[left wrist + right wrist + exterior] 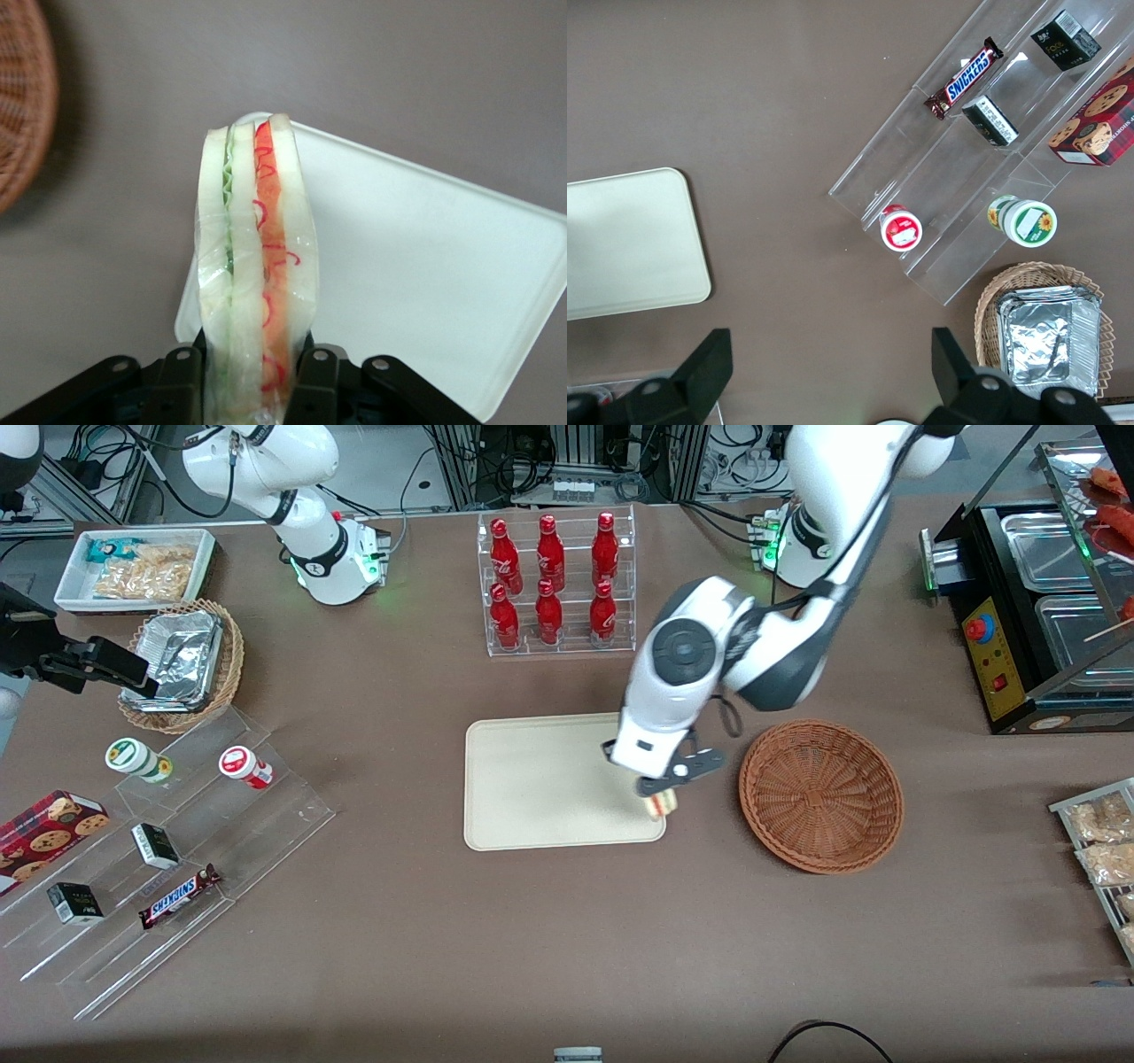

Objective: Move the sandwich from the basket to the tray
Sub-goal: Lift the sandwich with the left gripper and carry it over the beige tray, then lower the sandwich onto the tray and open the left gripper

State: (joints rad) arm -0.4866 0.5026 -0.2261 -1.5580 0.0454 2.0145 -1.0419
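My left gripper (661, 797) hangs over the corner of the cream-beige tray (532, 779) that lies nearest the basket, shut on the sandwich (661, 804). In the left wrist view the sandwich (257, 266) stands on edge between the black fingers (314, 381), a wrapped wedge of white bread with green and red filling, with the gripper (255, 390) clamped on its base. The tray (416, 266) shows beneath it. The reddish-brown wicker basket (821, 794) sits empty beside the tray, toward the working arm's end; its rim (22, 106) shows in the wrist view.
A clear rack of red bottles (554, 584) stands farther from the front camera than the tray. Toward the parked arm's end lie a clear stepped shelf (168, 850) with snacks, a tan basket of foil containers (182, 664) and a white bin (133, 567). A black food warmer (1036, 611) stands at the working arm's end.
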